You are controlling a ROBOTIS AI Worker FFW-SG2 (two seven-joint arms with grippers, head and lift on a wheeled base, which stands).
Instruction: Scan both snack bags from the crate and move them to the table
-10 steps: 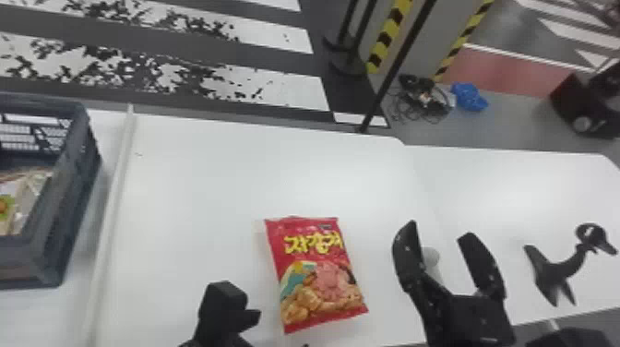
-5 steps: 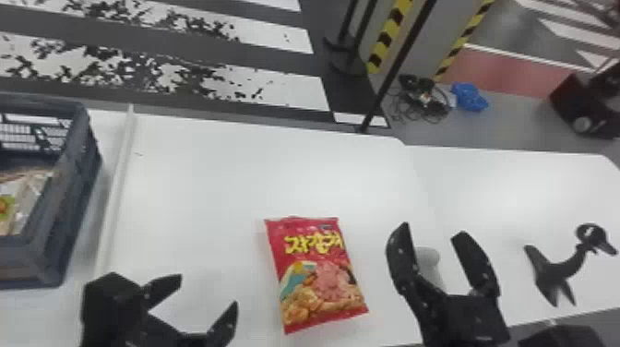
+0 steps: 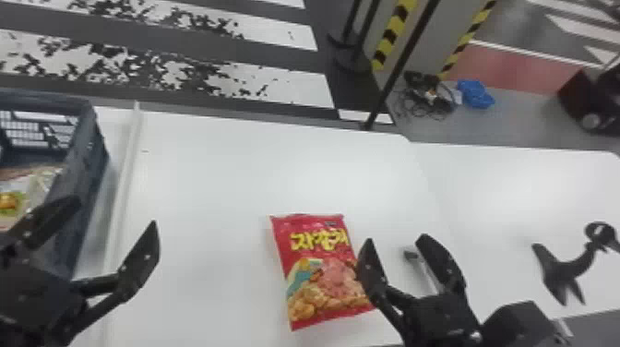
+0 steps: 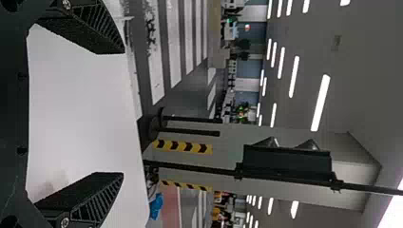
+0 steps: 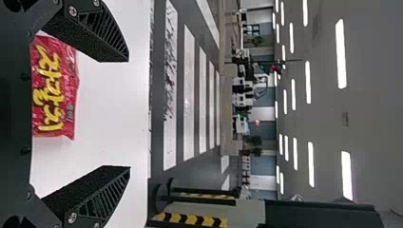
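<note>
A red snack bag lies flat on the white table; the right wrist view shows part of this red bag too. My right gripper is at the bag's right side, its fingers apart with nothing between them; in its own view the right gripper is spread wide. Over the right edge of the blue-grey crate my left gripper stands open and holds nothing; the left gripper is also wide in its wrist view. Inside the crate is a pale package, partly hidden.
A white raised strip runs along the table beside the crate. A black scanner-like device on a stand is at the right. Behind my right gripper is a small grey object, partly covered. A black pole rises beyond the table's far edge.
The left gripper has come further into view and moved left and forward to the crate. The right gripper has shifted slightly left towards the red bag, which has not moved.
</note>
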